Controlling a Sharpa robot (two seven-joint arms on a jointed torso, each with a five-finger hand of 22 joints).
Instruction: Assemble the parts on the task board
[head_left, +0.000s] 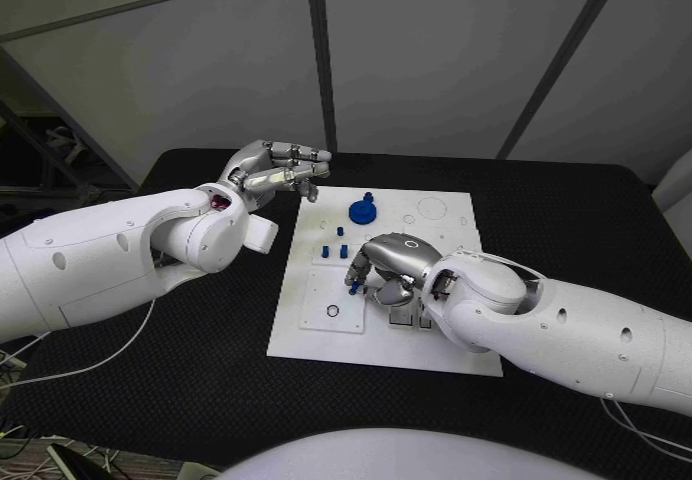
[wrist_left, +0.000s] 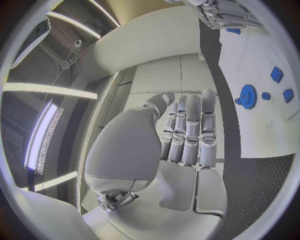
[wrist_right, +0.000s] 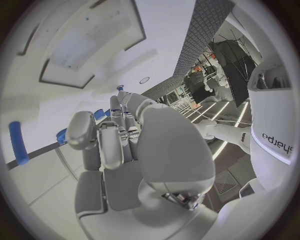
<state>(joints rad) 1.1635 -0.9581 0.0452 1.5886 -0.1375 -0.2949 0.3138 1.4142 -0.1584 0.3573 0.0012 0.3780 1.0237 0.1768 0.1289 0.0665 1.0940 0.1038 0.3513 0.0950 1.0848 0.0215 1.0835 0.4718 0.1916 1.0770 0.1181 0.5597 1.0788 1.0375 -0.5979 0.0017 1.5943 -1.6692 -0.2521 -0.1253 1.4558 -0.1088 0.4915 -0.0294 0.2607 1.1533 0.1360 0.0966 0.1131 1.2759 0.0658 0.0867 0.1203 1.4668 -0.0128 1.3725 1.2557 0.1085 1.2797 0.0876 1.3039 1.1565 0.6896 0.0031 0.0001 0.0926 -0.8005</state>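
Lying flat in the middle of the black table (head_left: 173, 400), the white rectangular task board (head_left: 433, 225) carries the small blue plastic parts. A round blue toothed gear with a raised hub (head_left: 362, 210) sits toward the far edge of the board, about midway along it; the left wrist view shows it too (wrist_left: 248, 96), with smaller blue pieces (wrist_left: 277, 74) just beside it on the white plate. A few short blue pegs (head_left: 336, 250) stand nearer the board's centre, on the near side of the gear.

The right silver hand (head_left: 387, 268) is held above the board's centre, fingers curled toward the surface close to the pegs. A thin blue piece (head_left: 353, 287) shows at its fingertips, and it seems to be pinched there, though the fingers hide the contact. In the right wrist view that hand (wrist_right: 125, 150) bends its fingers over the white plate.

The left silver hand (head_left: 277, 170) hovers off the board's far left corner, above the table, holding nothing; its fingers (wrist_left: 190, 130) lie straight and side by side.
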